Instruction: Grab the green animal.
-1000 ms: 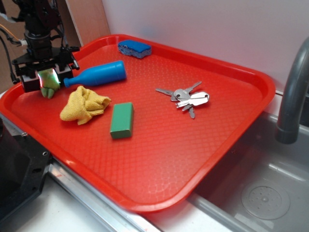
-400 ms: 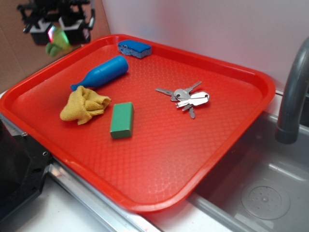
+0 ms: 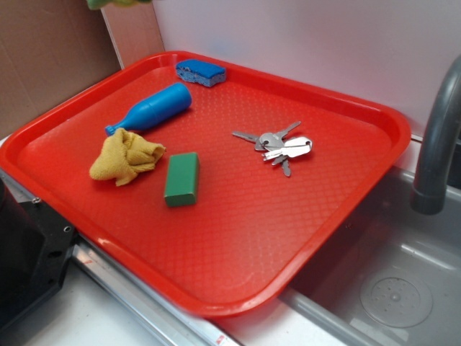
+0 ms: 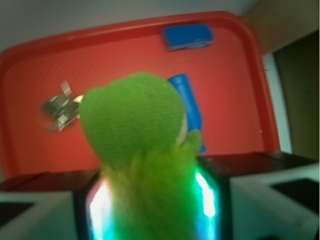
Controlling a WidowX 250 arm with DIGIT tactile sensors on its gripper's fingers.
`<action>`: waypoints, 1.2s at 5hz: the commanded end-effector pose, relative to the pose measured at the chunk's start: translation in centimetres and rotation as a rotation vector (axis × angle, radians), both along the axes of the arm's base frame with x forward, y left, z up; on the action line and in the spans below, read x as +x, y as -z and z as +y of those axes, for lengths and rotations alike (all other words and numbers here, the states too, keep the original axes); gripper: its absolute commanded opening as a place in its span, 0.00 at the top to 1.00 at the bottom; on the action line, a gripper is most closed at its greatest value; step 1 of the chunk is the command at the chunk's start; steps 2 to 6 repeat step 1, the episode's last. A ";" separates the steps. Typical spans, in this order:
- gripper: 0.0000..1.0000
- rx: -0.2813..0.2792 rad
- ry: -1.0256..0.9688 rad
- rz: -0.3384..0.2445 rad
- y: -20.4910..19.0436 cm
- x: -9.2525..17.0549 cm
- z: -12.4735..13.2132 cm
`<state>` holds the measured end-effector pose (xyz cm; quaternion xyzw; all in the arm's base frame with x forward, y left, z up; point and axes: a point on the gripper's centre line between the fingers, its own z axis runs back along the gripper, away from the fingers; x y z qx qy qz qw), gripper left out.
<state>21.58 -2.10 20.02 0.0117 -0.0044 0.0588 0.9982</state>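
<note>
The green animal, a fuzzy light-green plush, fills the middle of the wrist view, pinched between my gripper's two lit pads. It hangs high above the red tray. In the exterior view only a sliver of the green animal shows at the top left edge; the gripper itself is out of that frame.
On the red tray lie a blue bottle, a yellow cloth, a dark-green block, a blue sponge and a bunch of keys. A grey faucet and sink are at the right.
My gripper has risen from the tray's left part with the green animal in it and has moved up and right, out of the top of the exterior view.
</note>
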 end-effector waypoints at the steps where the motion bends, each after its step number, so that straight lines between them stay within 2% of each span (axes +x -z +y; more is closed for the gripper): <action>1: 1.00 -0.005 0.095 -0.067 -3.6 -2.9 1.8; 6: 1.00 -0.005 0.095 -0.067 -3.6 -2.9 1.8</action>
